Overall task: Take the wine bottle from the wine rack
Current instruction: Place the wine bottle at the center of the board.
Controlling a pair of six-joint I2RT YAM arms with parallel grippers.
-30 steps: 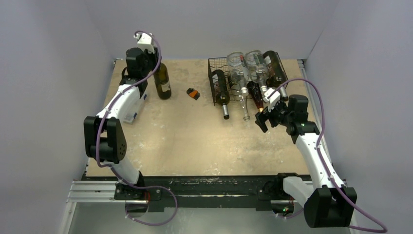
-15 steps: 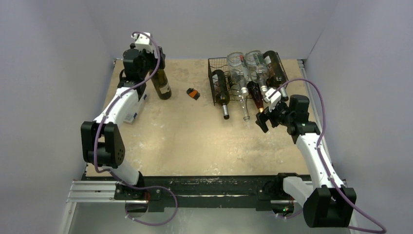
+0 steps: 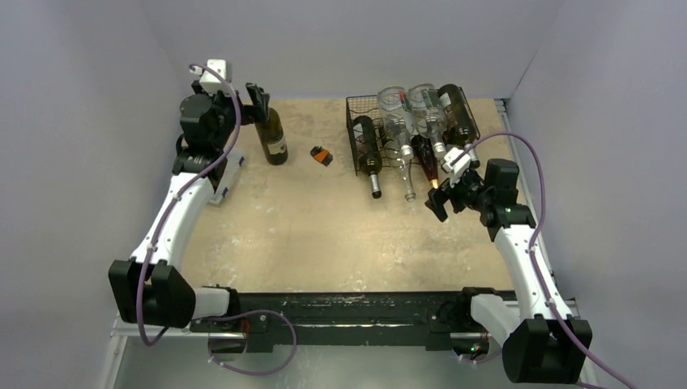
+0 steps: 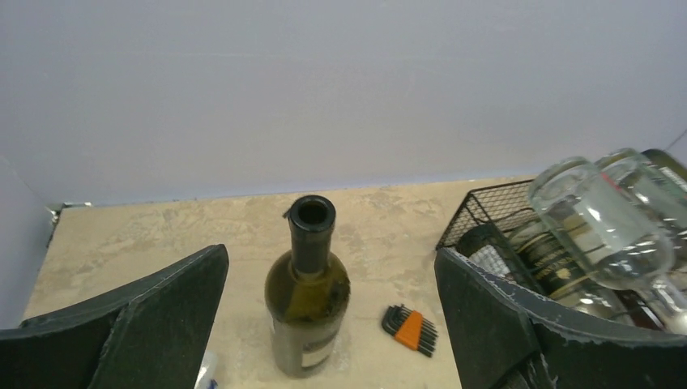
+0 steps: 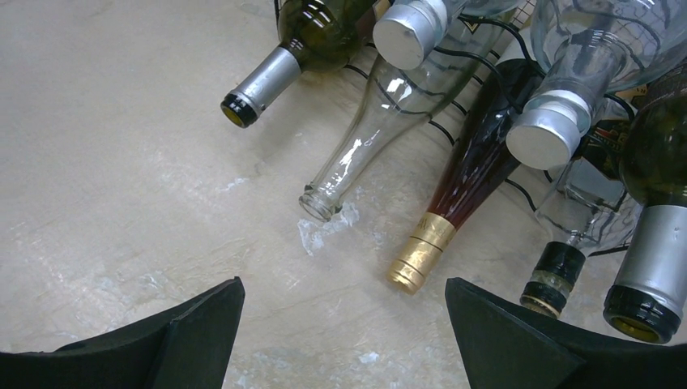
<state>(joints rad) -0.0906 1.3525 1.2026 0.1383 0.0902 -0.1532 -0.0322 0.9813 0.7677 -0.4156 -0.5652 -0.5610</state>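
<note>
**Grip just released**

Your left hand (image 3: pixel 259 101), clenched a second ago, now gapes beside the dark green glass wine bottle (image 3: pixel 273 139), upright on the beige worktop (image 3: pixel 308 235), left of the black wire-mesh wine rack (image 3: pixel 354 109). Your right hand (image 3: pixel 437 203) stays released. The rack's shelves are mostly hidden under stacked bottles (image 3: pixel 413 113).

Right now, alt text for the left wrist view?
An upright, uncapped dark green wine bottle stands on the table between the open left jaws, touching neither. An orange hex-key set lies to its right; a black wire rack holding bottles fills the right edge.
</note>
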